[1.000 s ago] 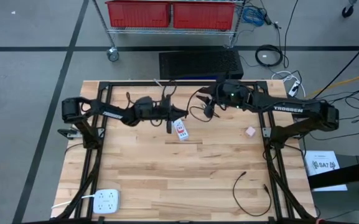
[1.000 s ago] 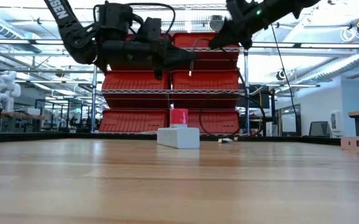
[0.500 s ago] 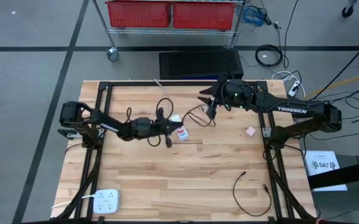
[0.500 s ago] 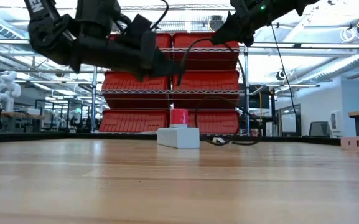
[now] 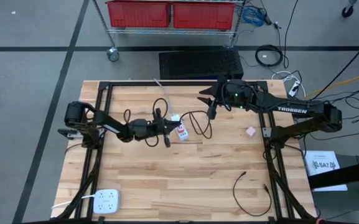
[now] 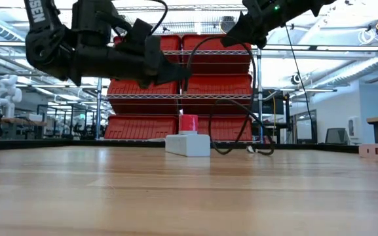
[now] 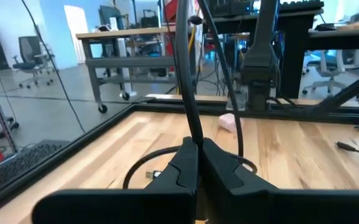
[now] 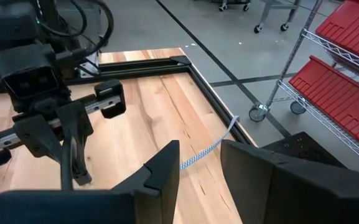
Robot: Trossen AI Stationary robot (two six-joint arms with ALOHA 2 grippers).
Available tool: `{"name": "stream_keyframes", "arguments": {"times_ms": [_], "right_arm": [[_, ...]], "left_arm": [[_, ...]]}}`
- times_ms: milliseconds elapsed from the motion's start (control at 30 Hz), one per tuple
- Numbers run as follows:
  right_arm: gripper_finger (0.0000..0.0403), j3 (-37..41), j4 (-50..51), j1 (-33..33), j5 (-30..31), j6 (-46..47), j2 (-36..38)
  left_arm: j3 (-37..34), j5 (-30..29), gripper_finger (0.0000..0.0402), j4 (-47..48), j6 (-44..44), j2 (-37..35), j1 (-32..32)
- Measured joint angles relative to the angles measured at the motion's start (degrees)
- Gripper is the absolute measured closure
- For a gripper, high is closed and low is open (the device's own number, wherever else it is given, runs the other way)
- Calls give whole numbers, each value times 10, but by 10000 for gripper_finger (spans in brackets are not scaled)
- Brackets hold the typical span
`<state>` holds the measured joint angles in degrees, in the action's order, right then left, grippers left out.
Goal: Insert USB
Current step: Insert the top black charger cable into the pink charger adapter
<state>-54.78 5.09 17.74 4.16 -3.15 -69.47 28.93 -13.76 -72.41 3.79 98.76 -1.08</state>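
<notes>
While our left gripper [image 5: 167, 127] hangs well above the table [image 5: 185, 180] with jaws shut on the black cable [image 5: 199, 121], the white hub [image 5: 180, 131] sits on the wood just beside it. Our right gripper [image 5: 209, 106] hovers higher, near the far edge. Its jaws stand partly open; we cannot tell whether they hold the cable, which loops between the arms.
</notes>
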Motion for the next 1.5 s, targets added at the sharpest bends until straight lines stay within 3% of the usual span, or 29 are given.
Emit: {"name": "stream_keyframes", "arguments": {"times_ms": [500,1033,1500], "right_arm": [[293,0,-1,0,0,-6,0],[293,0,0,0,0,-8,0],[293,0,0,0,0,-11,0]], "left_arm": [[3,2,394,-98,-4,90,-4],[3,-20,394,-100,-4,107,2],[-8,-97,394,-119,0,108,34]]}}
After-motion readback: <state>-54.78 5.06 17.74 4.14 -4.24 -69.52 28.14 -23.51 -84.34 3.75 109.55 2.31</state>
